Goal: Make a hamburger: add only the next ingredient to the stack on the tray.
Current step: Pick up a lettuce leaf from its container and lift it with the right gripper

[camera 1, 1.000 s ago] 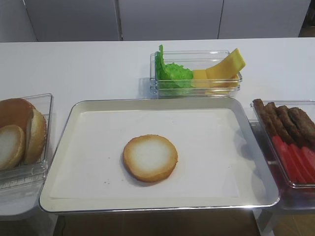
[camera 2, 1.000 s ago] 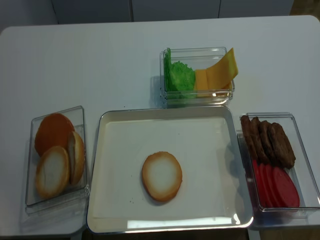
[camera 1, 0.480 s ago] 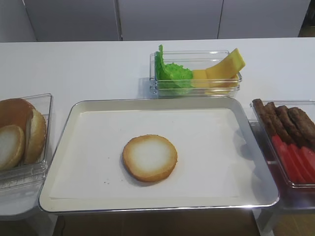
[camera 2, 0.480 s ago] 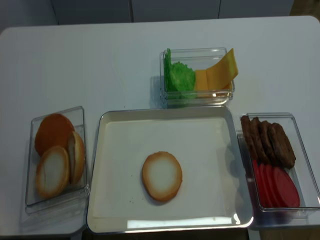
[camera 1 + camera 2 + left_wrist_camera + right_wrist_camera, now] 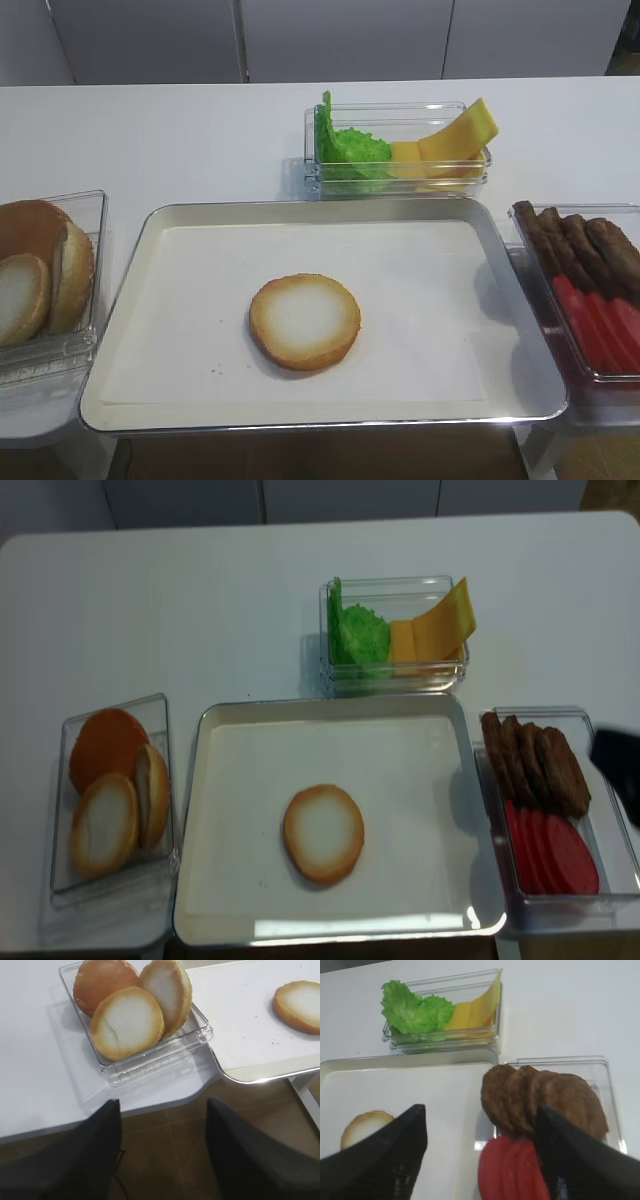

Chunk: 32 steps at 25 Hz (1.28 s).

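a: what is sitting closest to us?

b: the tray (image 5: 130, 300) is lying at the front edge of the table (image 5: 180, 140), and the bun half (image 5: 304, 321) is resting cut face up on its white paper, a little left of middle, with nothing on top of it.

a: and at the sides?

b: a clear box of buns (image 5: 40, 275) is sitting just left of the tray. on the right another clear box is holding brown patties (image 5: 580, 250) behind a row of red tomato slices (image 5: 600, 325).

a: what are the claws doing?

b: the right claw (image 5: 480, 1150) is hanging at the right side of the patty box, its two dark fingers (image 5: 395, 1150) standing wide apart and holding nothing. the left claw (image 5: 162, 1155) is hovering off the front left corner of the table, near the bun box, fingers also spread and empty.

a: where is the lettuce?

b: the lettuce leaf (image 5: 350, 150) is lying farther back, in the left end of the clear box just behind the tray, one edge standing up against the wall. yellow cheese slices (image 5: 450, 140) are leaning beside it in the right end.
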Each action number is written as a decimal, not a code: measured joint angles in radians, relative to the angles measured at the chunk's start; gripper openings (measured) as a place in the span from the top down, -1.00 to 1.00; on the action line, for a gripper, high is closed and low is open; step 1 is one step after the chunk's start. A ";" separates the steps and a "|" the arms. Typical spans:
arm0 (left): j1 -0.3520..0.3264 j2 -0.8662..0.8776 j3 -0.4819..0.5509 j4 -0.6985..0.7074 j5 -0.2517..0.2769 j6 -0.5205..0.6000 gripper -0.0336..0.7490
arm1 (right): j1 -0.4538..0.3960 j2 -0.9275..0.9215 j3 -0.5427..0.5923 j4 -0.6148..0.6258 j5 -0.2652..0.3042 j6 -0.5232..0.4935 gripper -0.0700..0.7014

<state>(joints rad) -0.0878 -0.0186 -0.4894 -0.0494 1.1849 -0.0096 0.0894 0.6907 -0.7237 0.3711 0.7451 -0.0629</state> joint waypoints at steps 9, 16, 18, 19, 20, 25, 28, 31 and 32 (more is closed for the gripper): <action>0.000 0.000 0.000 0.000 0.000 0.000 -0.11 | 0.002 0.571 -0.392 0.224 0.014 -0.155 -0.36; 0.000 0.000 0.000 0.000 0.000 0.000 -0.11 | 0.113 0.929 -0.702 0.288 0.024 -0.205 -0.35; 0.000 0.000 0.000 0.000 0.000 0.000 -0.11 | 0.151 1.013 -0.776 0.290 0.024 -0.207 -0.35; 0.000 0.000 0.000 0.000 0.000 0.000 -0.11 | 0.170 1.054 -0.809 0.290 0.024 -0.211 -0.35; 0.000 0.000 0.000 0.000 0.000 0.000 -0.11 | 0.185 1.086 -0.834 0.290 0.024 -0.211 -0.35; 0.000 0.000 0.000 0.000 0.000 0.000 -0.11 | 0.230 1.241 -0.957 0.303 0.024 -0.211 -0.35; 0.000 0.000 0.000 0.000 0.000 0.000 -0.11 | 0.230 1.300 -0.998 0.309 0.025 -0.212 -0.35; 0.000 0.000 0.000 0.000 0.000 0.000 -0.11 | 0.230 1.333 -1.018 0.317 0.019 -0.216 -0.35; 0.000 0.000 0.000 0.000 0.000 0.000 -0.11 | 0.230 1.343 -1.019 0.327 0.017 -0.223 -0.35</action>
<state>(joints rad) -0.0878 -0.0186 -0.4894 -0.0494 1.1849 -0.0096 0.3192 2.0340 -1.7426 0.6978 0.7624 -0.2862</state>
